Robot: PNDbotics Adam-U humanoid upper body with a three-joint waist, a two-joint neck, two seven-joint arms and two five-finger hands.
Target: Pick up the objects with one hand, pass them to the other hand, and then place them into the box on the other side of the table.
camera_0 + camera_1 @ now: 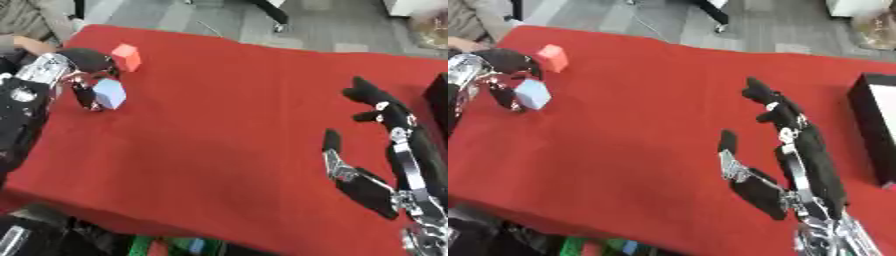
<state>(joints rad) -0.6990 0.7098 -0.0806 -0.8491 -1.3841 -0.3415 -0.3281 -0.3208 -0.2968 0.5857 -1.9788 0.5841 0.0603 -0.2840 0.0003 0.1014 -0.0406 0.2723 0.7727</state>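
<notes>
A pale blue block [109,93] is at the far left of the red table [227,130], and my left hand [80,75] has its fingers and thumb curled round it. Just behind that hand an orange-red block [127,56] lies on the cloth, untouched. My right hand [785,150] hovers open over the right half of the table, fingers spread and thumb out to the left, with nothing in it. A black box [874,131] with a pale inside stands at the right edge.
Beyond the table's far edge is grey floor with chair legs. Green and blue things show below the near edge. A wide stretch of red cloth lies between the two hands.
</notes>
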